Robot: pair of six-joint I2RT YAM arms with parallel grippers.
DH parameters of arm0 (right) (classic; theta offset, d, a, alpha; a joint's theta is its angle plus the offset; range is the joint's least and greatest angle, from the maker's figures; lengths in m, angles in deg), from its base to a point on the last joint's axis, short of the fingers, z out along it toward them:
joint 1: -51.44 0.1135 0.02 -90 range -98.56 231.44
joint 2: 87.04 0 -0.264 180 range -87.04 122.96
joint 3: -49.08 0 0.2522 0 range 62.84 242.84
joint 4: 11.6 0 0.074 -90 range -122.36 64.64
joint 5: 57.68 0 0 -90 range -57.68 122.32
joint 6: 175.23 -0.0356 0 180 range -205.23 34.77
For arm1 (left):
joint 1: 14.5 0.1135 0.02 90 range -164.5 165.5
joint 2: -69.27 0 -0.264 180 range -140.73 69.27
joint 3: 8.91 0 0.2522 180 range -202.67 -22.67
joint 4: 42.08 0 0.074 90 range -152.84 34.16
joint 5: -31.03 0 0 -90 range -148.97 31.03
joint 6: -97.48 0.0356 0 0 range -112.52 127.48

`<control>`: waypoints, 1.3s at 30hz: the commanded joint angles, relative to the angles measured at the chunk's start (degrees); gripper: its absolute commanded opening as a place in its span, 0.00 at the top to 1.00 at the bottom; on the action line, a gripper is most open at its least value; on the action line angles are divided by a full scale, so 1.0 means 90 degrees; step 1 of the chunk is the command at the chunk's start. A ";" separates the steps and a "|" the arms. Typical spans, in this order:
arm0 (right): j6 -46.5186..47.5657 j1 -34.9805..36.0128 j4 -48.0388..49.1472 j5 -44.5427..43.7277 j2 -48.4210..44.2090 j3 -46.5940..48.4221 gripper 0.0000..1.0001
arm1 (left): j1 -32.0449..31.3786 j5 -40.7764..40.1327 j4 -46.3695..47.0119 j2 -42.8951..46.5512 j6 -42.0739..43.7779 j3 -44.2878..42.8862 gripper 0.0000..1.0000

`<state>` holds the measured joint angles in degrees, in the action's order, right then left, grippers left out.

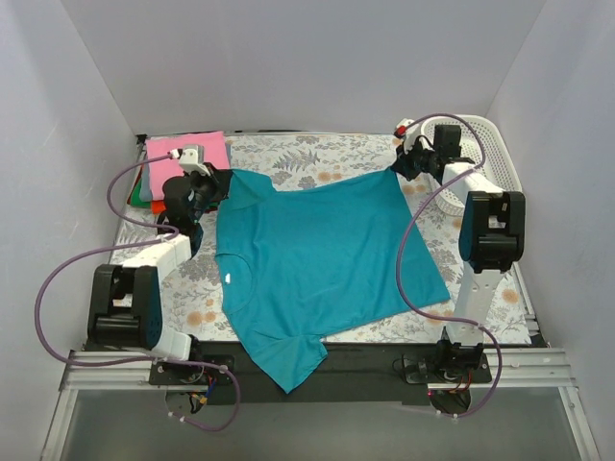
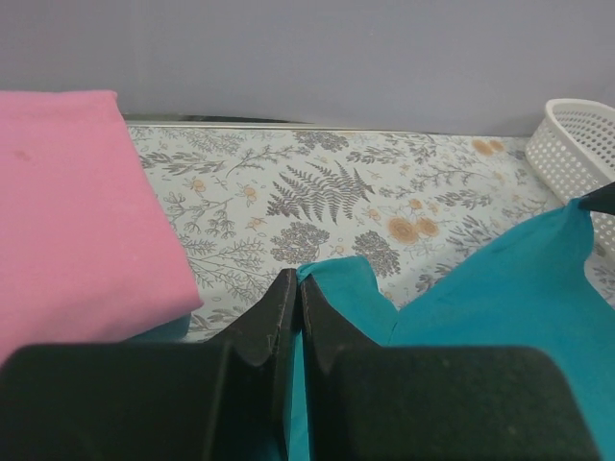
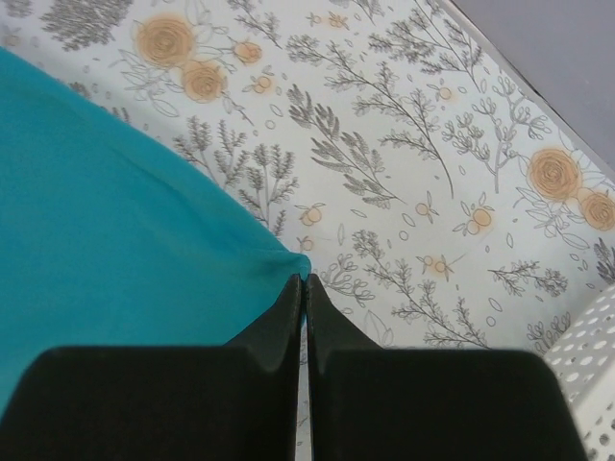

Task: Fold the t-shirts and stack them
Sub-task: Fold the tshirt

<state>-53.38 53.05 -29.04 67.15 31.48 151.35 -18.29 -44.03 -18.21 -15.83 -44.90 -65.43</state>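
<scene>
A teal-blue t-shirt (image 1: 317,259) lies spread across the floral cloth, one sleeve hanging over the near edge. My left gripper (image 1: 213,187) is shut on the shirt's far left sleeve, and the teal cloth (image 2: 336,279) shows pinched between its jaws. My right gripper (image 1: 402,161) is shut on the shirt's far right corner (image 3: 279,261). A folded pink t-shirt (image 1: 187,158) tops a stack at the far left, with orange-red and green edges (image 1: 144,190) under it. The pink shirt also shows in the left wrist view (image 2: 77,211).
A white mesh basket (image 1: 495,158) stands at the far right, partly behind the right arm, and shows in the left wrist view (image 2: 577,139). Grey walls close in the back and both sides. Purple cables loop beside each arm.
</scene>
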 commanded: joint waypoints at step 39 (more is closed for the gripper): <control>0.0142 -0.0784 0.0175 0.1413 -0.1733 -0.1895 0.99 | 0.0050 0.1123 -0.2989 0.3732 -0.0361 0.1674 1.00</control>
<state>-52.26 46.56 -28.34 78.21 18.54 134.90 -18.18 -36.01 -41.16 16.10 -46.13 -52.60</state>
